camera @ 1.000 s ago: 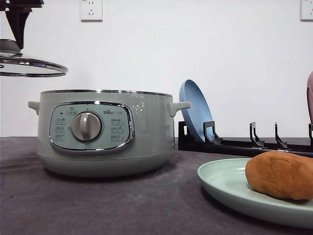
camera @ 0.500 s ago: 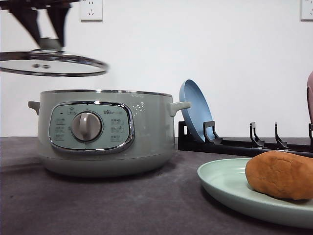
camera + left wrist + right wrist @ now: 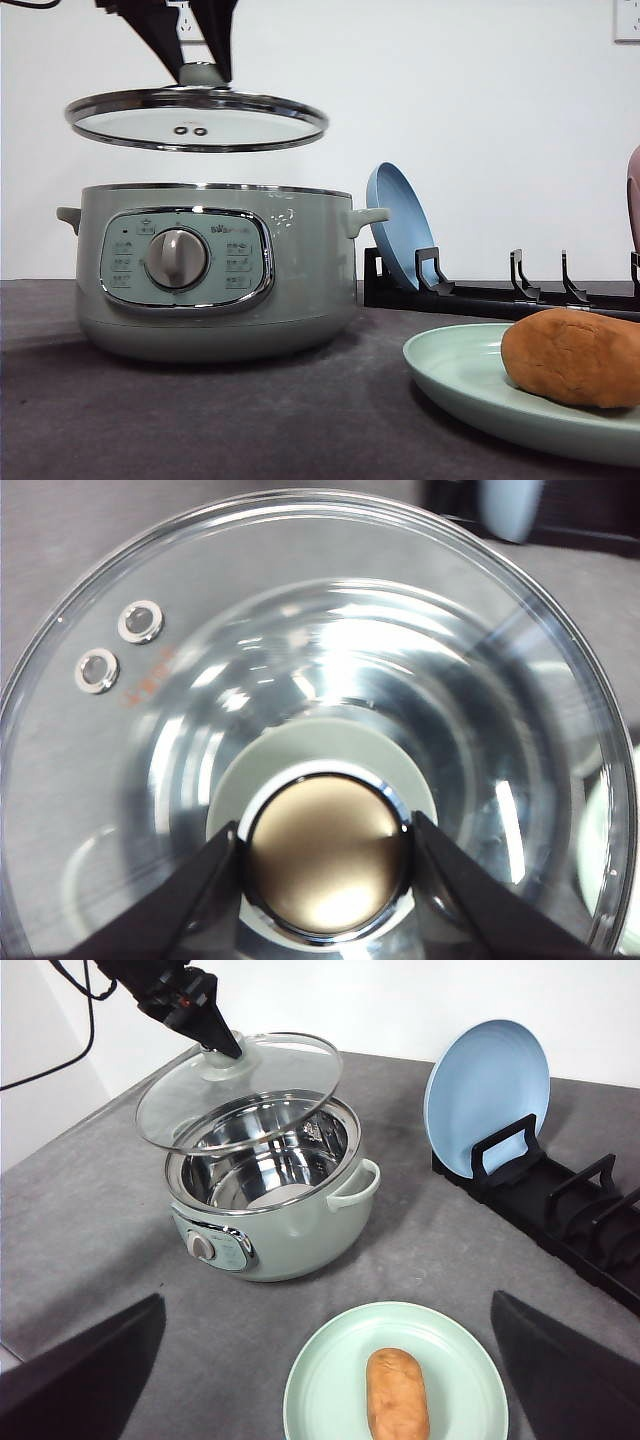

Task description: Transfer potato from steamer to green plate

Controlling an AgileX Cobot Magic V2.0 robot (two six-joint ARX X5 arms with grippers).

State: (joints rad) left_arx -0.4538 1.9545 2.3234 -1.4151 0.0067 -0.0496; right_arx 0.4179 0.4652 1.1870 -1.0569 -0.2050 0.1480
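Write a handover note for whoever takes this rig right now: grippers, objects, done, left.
Left gripper: shut on the green knob of the round glass lid, holding it in the air above the pale sage-green steamer pot.
Right gripper: open, empty, above the plate.
The oval orange-brown potato lies on the pale mint-green round plate, in front of the steamer. The steamer's steel bowl looks empty.
Done: the potato transfer.
Left: probably set the lid back on the steamer, then release and retract.
Also there: a blue plate standing upright in the black dish rack.
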